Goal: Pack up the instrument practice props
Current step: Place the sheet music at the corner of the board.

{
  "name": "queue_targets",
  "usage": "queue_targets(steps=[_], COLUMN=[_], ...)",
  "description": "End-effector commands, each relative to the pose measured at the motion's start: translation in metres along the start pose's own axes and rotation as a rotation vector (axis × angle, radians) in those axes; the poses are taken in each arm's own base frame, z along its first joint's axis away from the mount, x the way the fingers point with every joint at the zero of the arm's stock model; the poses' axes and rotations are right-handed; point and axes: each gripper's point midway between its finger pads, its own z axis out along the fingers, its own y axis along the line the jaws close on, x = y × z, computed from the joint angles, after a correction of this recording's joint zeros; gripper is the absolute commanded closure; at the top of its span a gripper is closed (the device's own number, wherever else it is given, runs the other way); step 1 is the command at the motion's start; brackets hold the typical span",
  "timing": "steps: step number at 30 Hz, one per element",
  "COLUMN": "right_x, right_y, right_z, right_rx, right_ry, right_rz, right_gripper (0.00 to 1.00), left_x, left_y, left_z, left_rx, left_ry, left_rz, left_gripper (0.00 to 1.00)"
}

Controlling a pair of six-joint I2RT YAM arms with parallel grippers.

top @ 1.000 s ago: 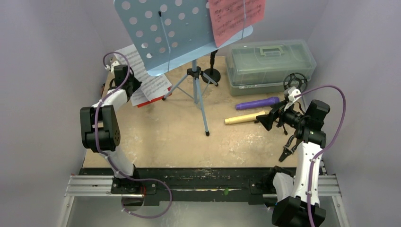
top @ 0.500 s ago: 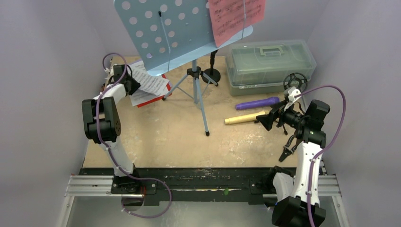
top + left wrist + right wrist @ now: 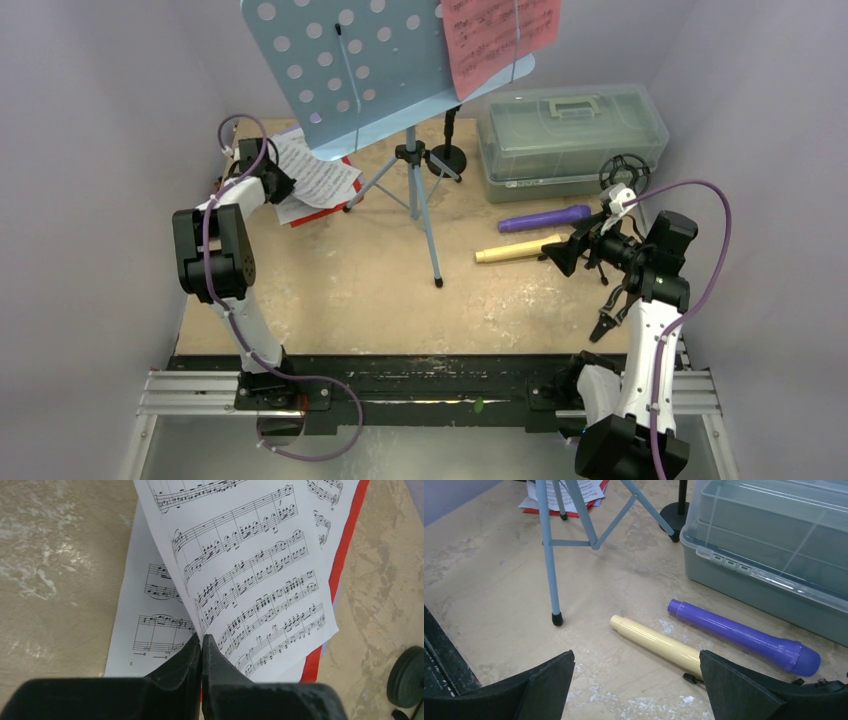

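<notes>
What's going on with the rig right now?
Packing has barely begun. The left gripper is shut on the side edge of a printed sheet music page, curling it up above the red folder. The right gripper hangs open, holding nothing, beside the cream microphone and purple microphone lying on the table. The light-blue music rest stands on its tripod.

pg no. "3" bottom-left on lower pg of sheet music (image 3: 150, 610), rest notation only, no other txt
</notes>
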Motion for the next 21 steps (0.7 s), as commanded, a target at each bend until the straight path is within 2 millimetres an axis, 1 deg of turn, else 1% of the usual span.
queue_targets(steps=[1,3,5,6,10,11,12,15,16,17,19,20,21], right_x=[0.000,0.000,0.001,0.001,0.002,0.001,0.001,0.001,0.001,0.001,0.002,0.001,0.001], right_y=[-0.003,-0.002,-0.002,-0.003,-0.002,-0.002,-0.002,-0.002,-0.002,-0.002,-0.002,-0.002,-0.003], right_z=[-0.001,-0.001,-0.001,-0.001,-0.001,-0.001,-0.001,-0.001,-0.001,-0.001,-0.001,-0.001,-0.001], right_rx=[0.011,0.011,0.012,0.013,0.009,0.010,0.010,0.011,0.011,0.010,0.011,0.009,0.010], right_ry=[-0.001,0.000,0.001,0.002,0.003,0.002,0.002,0.002,0.002,0.002,0.003,0.003,0.003], right_rz=[-0.019,-0.019,-0.017,-0.017,-0.016,-0.018,-0.019,-0.018,-0.018,-0.017,-0.016,-0.017,-0.016], right_gripper=[0.01,0.01,0.01,0.01,0.01,0.01,0.01,0.01,0.01,0.01,0.01,0.01,0.01], left_x=[-0.010,-0.007,-0.003,-0.007,-0.014,-0.009,-0.009,-0.013,-0.016,-0.021,-0.032,-0.040,-0.047], left_y=[-0.024,-0.039,-0.053,-0.062,-0.050,-0.042,-0.039,-0.032,-0.031,-0.032,-0.035,-0.036,-0.037], left_z=[0.002,-0.001,-0.008,-0.011,-0.003,0.000,0.002,0.002,0.000,-0.005,-0.018,-0.027,-0.037], left_rx=[0.182,0.286,0.412,0.468,0.436,0.408,0.395,0.353,0.343,0.340,0.337,0.333,0.327], left_ry=[0.018,0.041,0.073,0.056,0.054,0.080,0.082,0.069,0.054,0.035,-0.013,-0.044,-0.081], left_rz=[0.081,0.121,0.161,0.175,0.178,0.166,0.158,0.152,0.156,0.159,0.159,0.155,0.154], left_gripper=[1.00,1.00,1.00,1.00,1.00,1.00,0.98,0.69,0.57,0.51,0.46,0.45,0.42])
